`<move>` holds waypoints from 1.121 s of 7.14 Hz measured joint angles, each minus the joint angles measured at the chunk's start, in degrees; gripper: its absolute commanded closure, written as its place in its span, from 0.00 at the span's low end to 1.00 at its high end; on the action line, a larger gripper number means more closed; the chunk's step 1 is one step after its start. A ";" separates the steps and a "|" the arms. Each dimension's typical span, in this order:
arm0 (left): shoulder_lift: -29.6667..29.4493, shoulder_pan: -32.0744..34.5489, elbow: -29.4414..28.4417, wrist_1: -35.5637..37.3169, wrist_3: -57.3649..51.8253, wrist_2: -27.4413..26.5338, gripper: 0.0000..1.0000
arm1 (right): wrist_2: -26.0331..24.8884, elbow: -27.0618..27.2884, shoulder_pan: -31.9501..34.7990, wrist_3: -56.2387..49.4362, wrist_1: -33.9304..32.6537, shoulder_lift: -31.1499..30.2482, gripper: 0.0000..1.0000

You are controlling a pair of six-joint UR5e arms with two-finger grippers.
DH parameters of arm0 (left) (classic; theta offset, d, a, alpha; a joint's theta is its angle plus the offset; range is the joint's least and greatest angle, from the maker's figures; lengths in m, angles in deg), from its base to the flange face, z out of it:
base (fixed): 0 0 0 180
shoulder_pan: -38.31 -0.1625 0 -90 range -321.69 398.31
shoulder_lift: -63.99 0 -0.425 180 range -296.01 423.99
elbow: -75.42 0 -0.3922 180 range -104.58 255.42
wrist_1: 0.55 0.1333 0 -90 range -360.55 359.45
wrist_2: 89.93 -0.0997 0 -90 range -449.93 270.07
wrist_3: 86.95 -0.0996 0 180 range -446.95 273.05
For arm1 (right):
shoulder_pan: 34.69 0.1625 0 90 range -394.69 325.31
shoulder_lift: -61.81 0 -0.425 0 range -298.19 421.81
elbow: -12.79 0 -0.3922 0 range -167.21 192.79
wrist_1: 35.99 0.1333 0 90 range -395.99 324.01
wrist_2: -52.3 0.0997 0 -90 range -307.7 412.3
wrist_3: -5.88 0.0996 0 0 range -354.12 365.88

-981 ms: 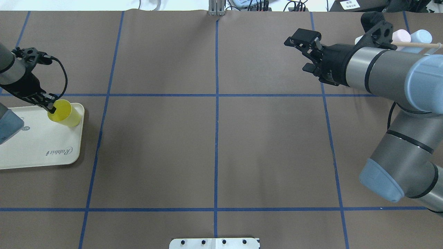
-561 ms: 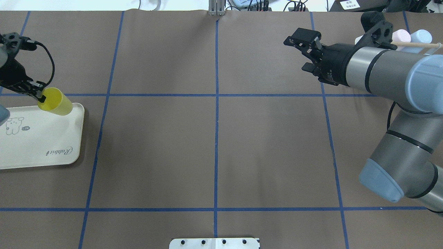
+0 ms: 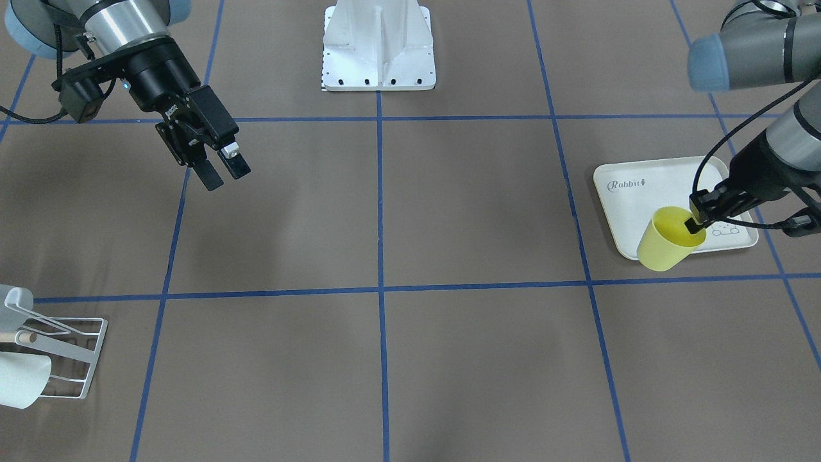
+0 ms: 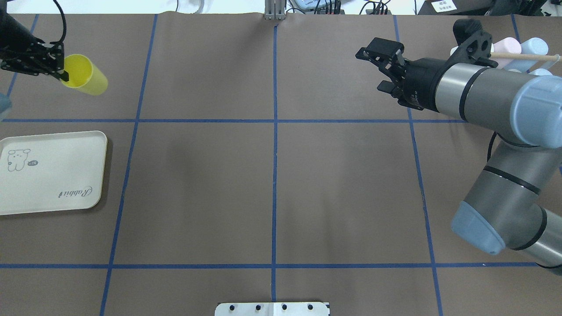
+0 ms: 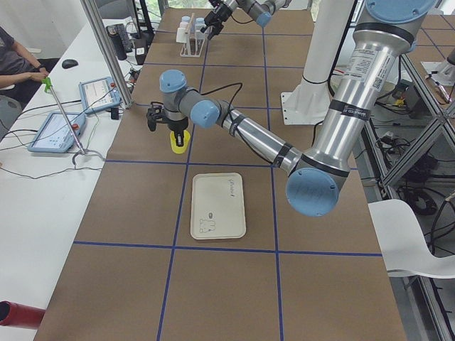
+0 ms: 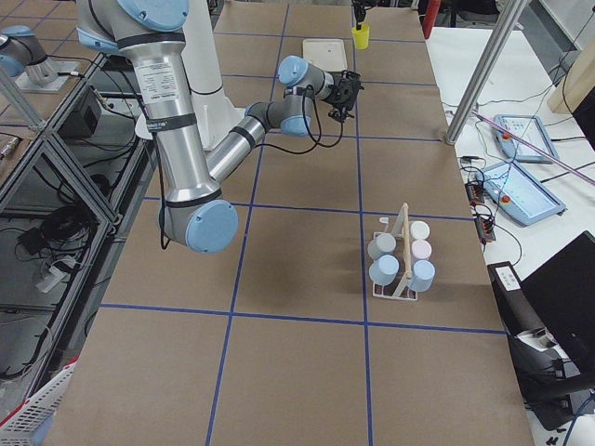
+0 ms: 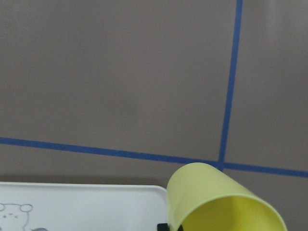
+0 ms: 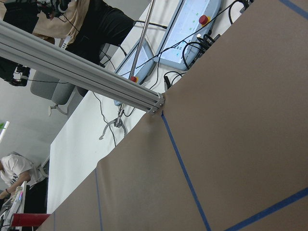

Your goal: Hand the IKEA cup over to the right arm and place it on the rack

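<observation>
One IKEA cup (image 4: 85, 81): plain yellow plastic, smooth wall, slight taper, no handle. It is tilted, mouth turned toward the gripper that carries it, and raised over the brown table (image 4: 272, 184) at its 10 o'clock in the overhead view. The left gripper (image 4: 64, 77) pinches it at the rim, one finger inside the mouth and one outside the wall.

One tray (image 4: 52, 193): cream, rounded corners, at the table's 9 o'clock, on the robot's side of the cup and apart from it. It bears a printed rabbit figure and the word "Rabbit".

One right gripper (image 4: 371, 70): black, at 1 o'clock, fingers spread wide with only air between them.

One rack (image 6: 402, 240): white wire with a light wooden dowel along the top, at 2 o'clock, well apart from the yellow cup. It holds five pastel cups (image 6: 420, 249) hung upside down: one grey, one white, one pink, two pale blue.
</observation>
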 measured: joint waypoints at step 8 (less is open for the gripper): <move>-1.14 -14.74 -11.76 -65.14 63.41 -19.20 1.00 | -8.95 -6.36 -10.29 16.26 9.68 10.71 0.00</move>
